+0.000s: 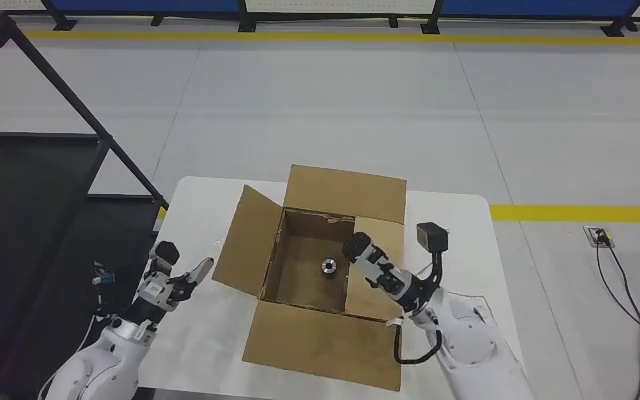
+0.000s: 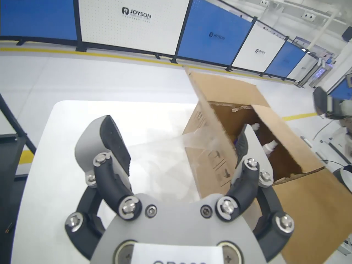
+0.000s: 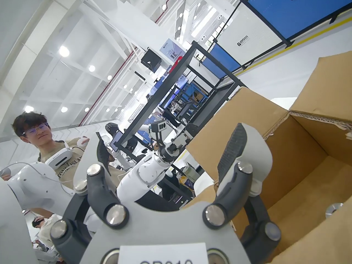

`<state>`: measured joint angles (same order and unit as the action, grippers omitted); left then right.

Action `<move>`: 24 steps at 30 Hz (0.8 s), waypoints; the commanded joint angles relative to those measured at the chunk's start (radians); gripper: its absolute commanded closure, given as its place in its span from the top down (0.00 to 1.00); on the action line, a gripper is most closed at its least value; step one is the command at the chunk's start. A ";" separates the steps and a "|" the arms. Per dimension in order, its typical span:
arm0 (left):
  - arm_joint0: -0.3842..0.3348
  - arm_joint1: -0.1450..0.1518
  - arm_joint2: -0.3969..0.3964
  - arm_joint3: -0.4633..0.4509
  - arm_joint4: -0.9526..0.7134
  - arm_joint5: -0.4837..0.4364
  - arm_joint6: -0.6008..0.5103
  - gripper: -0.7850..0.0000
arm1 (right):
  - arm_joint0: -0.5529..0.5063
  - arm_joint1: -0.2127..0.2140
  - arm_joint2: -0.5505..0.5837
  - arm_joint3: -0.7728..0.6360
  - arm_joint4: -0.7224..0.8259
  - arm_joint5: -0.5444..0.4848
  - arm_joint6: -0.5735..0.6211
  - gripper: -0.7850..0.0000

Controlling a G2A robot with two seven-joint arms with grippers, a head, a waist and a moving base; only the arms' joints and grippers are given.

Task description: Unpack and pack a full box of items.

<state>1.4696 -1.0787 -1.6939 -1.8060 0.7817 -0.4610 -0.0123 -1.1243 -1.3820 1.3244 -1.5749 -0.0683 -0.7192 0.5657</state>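
**Part and Bottles Sit in Opened Box as Both Arms Wait Empty**

On the white table (image 1: 205, 205), the cardboard box (image 1: 320, 345) stands open with its flaps spread. The opening step looks done. A small round metal part (image 1: 327, 266) lies on the box floor, near the middle, and white-capped bottles stand under the right flap. By that evidence the unpacking has probably hardly begun, with the whole repacking yet to come. How much else the box holds cannot be told, since its walls hide the corners.

The right gripper (image 1: 360, 248) hangs over the box's right side, just above the rim, with its fingers spread wide and nothing between them. The left gripper (image 2: 177, 135) sits over the table just beside the box's left flap (image 1: 243, 240), its fingers likewise parted and holding nothing.

That raised flap stands between the left gripper and the part. A loose strip of clear tape (image 2: 198, 141) trails from the flap's edge and could catch a passing finger. The right-hand flap (image 1: 378, 262) leans inward under the right arm, narrowing the way down.
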 commanded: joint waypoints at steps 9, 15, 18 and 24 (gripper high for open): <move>0.023 0.001 0.066 -0.222 -0.076 -0.011 -0.177 1.00 | -0.238 0.041 0.181 -0.091 -0.036 -0.202 -0.034 1.00; -0.088 -0.005 0.201 -0.213 -0.118 0.004 -0.308 1.00 | -0.318 0.053 0.245 -0.106 -0.048 -0.278 -0.061 1.00; -0.088 -0.005 0.201 -0.213 -0.118 0.004 -0.308 1.00 | -0.318 0.053 0.245 -0.106 -0.048 -0.278 -0.061 1.00; -0.088 -0.005 0.201 -0.213 -0.118 0.004 -0.308 1.00 | -0.318 0.053 0.245 -0.106 -0.048 -0.278 -0.061 1.00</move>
<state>1.3814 -1.0833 -1.4931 -2.0190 0.6637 -0.4571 -0.3198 -1.4425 -1.3292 1.5697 -1.6808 -0.1160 -0.9967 0.5046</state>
